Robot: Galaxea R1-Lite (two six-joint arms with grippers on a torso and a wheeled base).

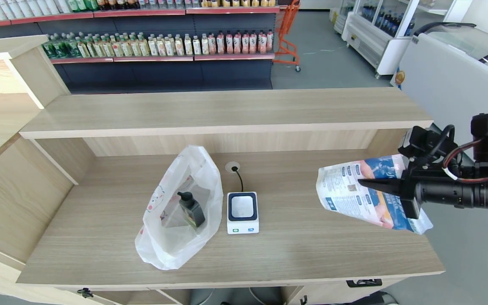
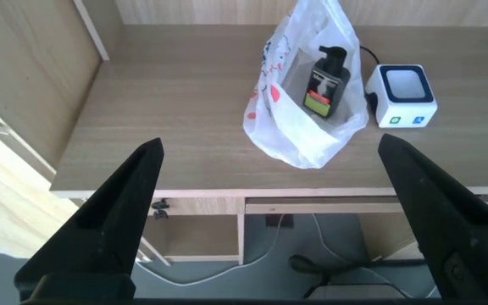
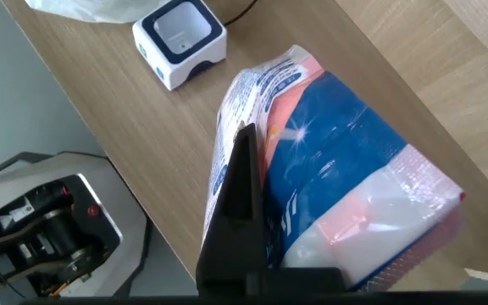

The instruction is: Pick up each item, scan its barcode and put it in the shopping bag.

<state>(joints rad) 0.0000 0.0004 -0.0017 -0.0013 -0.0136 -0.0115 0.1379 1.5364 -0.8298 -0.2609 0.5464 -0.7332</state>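
By our reckoning the job stood part done. One pump bottle (image 1: 192,209) already lay inside the shopping bag (image 1: 172,237), which sat slumped and open-mouthed on the counter (image 1: 311,254), just beside the scanner (image 1: 242,211) on that unit's left. A second item, a blue, white and pink packet (image 1: 350,192), was off the counter and in our right gripper (image 1: 369,184), so its picking-up was finished. Its scan and its bagging were left to do. Whether more goods waited we could not tell, since arm and packet hid part of the counter's right end.

Our right arm came in from the right with the forearm roughly level and the fingers pointing left across the counter. They were clamped on the packet, one dark finger lying across its printed face and the other behind it. The packet hung tilted above the counter's right end, well apart from the scanner and nowhere near its window. We judged it would have to travel left, with the barcode turned toward the glass.

Our left gripper (image 2: 271,144) was spread wide with nothing between its fingers. It was held back from the counter's front edge and above it, facing the bag and the scanner
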